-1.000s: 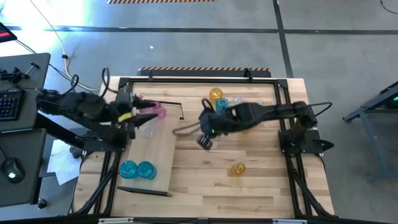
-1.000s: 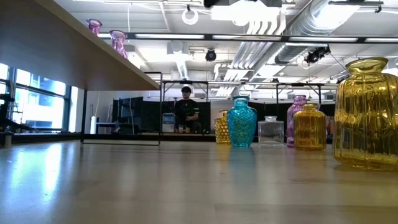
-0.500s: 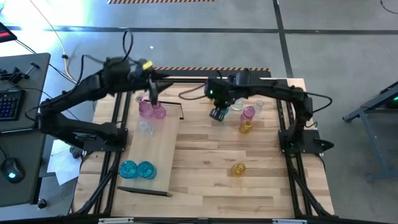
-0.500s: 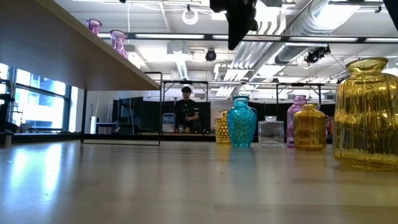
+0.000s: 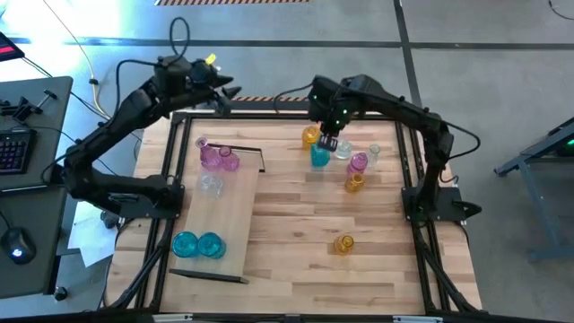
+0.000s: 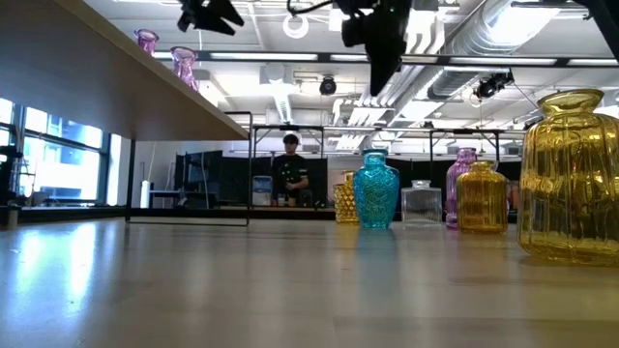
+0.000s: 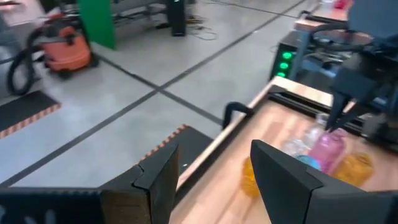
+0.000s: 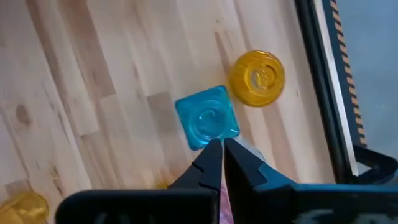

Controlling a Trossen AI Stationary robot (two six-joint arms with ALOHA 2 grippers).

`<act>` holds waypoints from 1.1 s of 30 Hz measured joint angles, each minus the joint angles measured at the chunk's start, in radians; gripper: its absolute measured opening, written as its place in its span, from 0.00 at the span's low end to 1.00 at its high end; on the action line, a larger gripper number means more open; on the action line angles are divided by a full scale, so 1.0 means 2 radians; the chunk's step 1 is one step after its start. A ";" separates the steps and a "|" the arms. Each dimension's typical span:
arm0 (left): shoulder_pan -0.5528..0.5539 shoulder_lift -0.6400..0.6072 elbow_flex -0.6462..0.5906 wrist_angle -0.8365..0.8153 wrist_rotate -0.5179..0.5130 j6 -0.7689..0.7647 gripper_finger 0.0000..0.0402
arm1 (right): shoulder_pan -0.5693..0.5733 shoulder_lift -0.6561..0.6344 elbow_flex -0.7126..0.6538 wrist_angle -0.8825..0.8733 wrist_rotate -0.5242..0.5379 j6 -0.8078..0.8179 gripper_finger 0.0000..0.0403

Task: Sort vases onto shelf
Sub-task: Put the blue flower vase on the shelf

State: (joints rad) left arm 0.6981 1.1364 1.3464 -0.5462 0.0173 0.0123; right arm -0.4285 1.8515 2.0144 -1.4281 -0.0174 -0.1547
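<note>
Right gripper sits above the teal vase near the desk's far edge, jaws pinched nearly together, nothing held. In my right wrist view the fingertips close just over the teal vase's square top, with the amber vase just beside it toward the far edge.

Left gripper is raised past the desk's far left corner, over the floor; jaws part open, empty.

Shelf lies along the desk's left side. On it: two pink vases at the far end, a clear one just in front of them, two teal ones near the front end.

Still on the desk, right of the teal vase: a clear vase, a pink vase, an amber one touching or nearly so. Another amber vase stands alone toward the front edge.
</note>
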 joint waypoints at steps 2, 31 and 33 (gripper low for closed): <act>0.021 -0.005 0.000 -0.010 0.000 0.000 0.46 | -0.012 0.000 0.000 0.001 -0.011 0.005 0.00; 0.103 -0.113 0.000 -0.086 0.060 -0.057 0.46 | -0.034 0.052 -0.001 -0.074 -0.071 0.002 0.00; 0.102 -0.123 0.000 -0.086 0.068 -0.062 0.46 | -0.018 0.054 -0.001 -0.065 -0.076 -0.014 0.00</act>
State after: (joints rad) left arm 0.9026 0.8899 1.3464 -0.7185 0.1529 -0.1113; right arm -0.4650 1.9587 2.0132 -1.5574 -0.1687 -0.1818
